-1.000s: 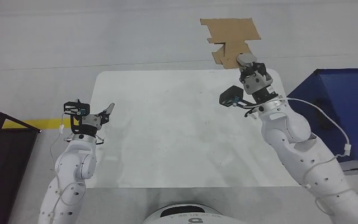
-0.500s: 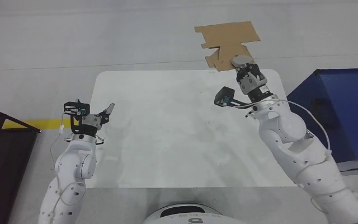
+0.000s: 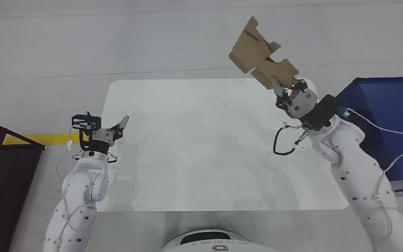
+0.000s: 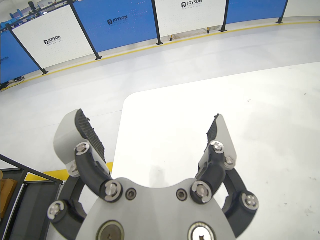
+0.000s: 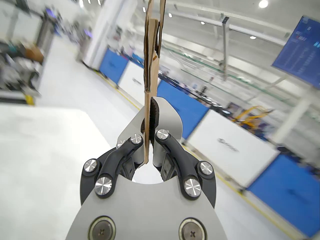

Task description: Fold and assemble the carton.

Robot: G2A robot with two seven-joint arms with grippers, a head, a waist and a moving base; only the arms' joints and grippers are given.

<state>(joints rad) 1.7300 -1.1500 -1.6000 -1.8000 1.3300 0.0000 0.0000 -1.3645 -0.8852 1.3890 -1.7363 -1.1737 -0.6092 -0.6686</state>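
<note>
Carton (image 3: 261, 53): a flat brown corrugated blank with notched flaps and stepped cut-outs along its edges, not yet formed into a box. It is held in the air, tilted, above and beyond the far right corner of the white table (image 3: 189, 157).

Right gripper (image 5: 150, 118): jaws pinch one edge of the blank. In the right wrist view the board stands edge-on, its layers slightly parted.

Left gripper (image 4: 147, 126): jaws spread wide, at the table's left edge.

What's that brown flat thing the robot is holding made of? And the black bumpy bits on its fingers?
The carton looks like matte brown cardboard, with thin layered edges. The pads look like black rubber, judging by their ridges, though that's uncertain.
</note>
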